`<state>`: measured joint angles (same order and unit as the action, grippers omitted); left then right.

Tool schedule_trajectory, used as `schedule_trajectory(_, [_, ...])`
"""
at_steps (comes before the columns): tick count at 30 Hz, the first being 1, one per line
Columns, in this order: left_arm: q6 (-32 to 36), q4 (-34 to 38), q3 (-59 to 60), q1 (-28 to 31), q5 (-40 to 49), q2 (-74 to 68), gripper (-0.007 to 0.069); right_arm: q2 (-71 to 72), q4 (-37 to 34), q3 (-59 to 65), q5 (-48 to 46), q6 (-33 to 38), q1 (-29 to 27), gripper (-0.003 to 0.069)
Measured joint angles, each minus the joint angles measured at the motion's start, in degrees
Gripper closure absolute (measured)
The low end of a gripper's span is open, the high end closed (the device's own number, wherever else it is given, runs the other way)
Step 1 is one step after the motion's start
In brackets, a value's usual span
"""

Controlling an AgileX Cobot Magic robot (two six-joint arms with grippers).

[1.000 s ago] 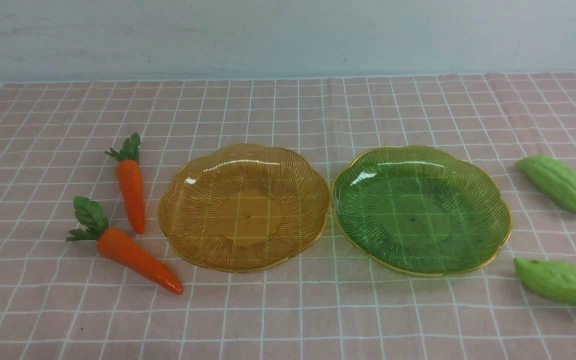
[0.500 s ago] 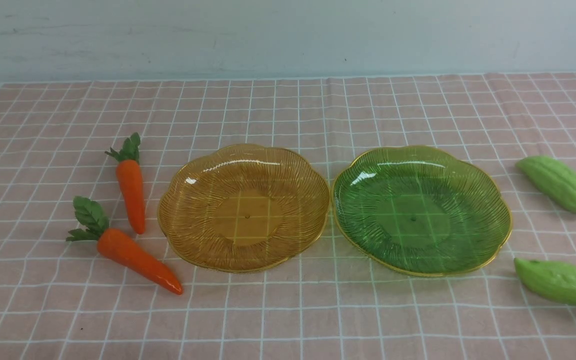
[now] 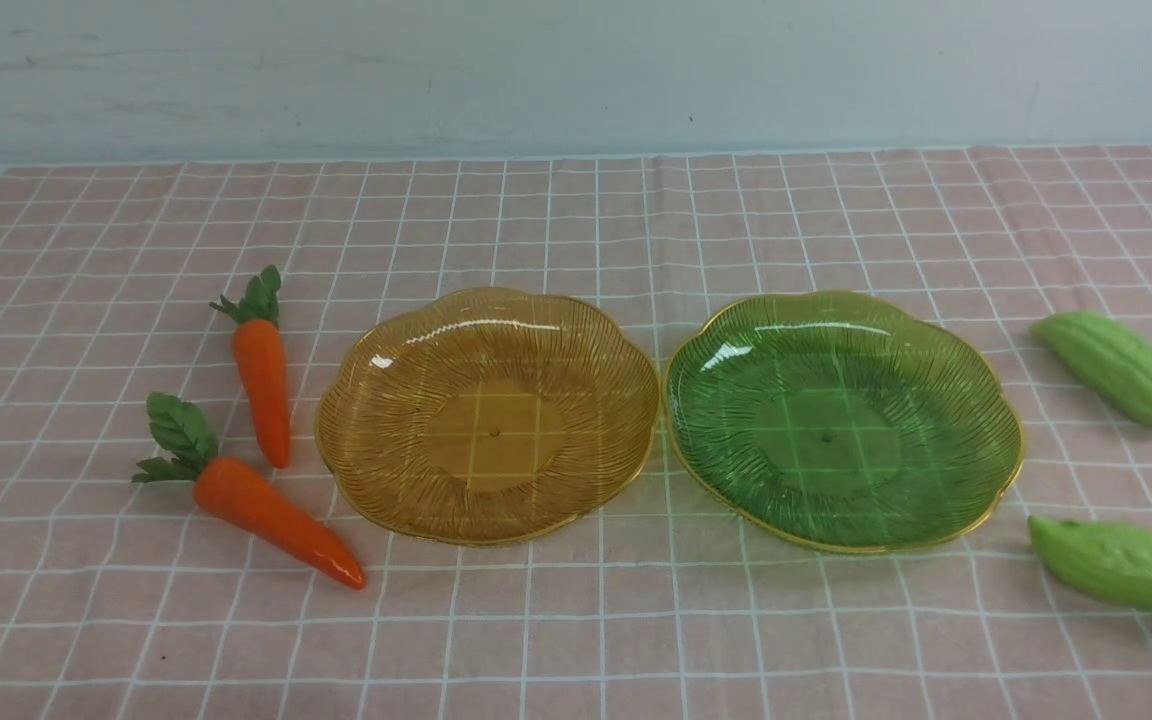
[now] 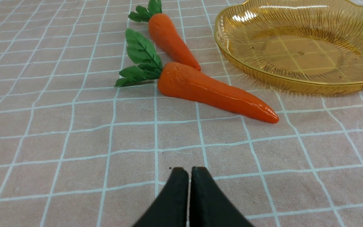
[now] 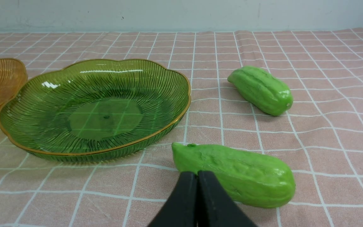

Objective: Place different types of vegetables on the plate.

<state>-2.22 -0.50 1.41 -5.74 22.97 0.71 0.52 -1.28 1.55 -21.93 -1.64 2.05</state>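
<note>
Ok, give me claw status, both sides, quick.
Left claw: closed, holding nothing.
Right claw: closed, holding nothing.

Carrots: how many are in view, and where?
2. The far carrot lies just left of the amber plate; the near carrot lies closer to the robot, also off the plate. None seems hidden.

Test setup, checked cloth (image 3: 576, 640), plain wall (image 3: 576, 70)

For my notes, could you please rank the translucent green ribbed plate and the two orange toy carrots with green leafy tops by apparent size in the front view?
1. Green ribbed plate.
2-3. Nearer orange carrot and farther orange carrot: alike; the nearer looks slightly longer, perhaps only from nearness.
</note>
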Motion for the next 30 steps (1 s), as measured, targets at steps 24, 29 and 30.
schedule_trajectory(24, [-9.9, 14.5, 0.2, 0.0, -2.5, 0.0, 0.0627, 0.0, -16.6, 0.0, 2.9, -9.5, 0.0, 0.0674])
schedule_trajectory(29, [-22.4, 37.1, 0.2, 0.0, -2.8, 0.0, 0.0627, 0.0, -29.5, 0.0, 3.5, -13.0, 0.0, 0.0674])
schedule_trajectory(30, [-23.0, 39.2, 0.2, 0.0, -2.8, 0.0, 0.0627, 0.0, -30.3, 0.0, 3.6, -13.1, 0.0, 0.0674])
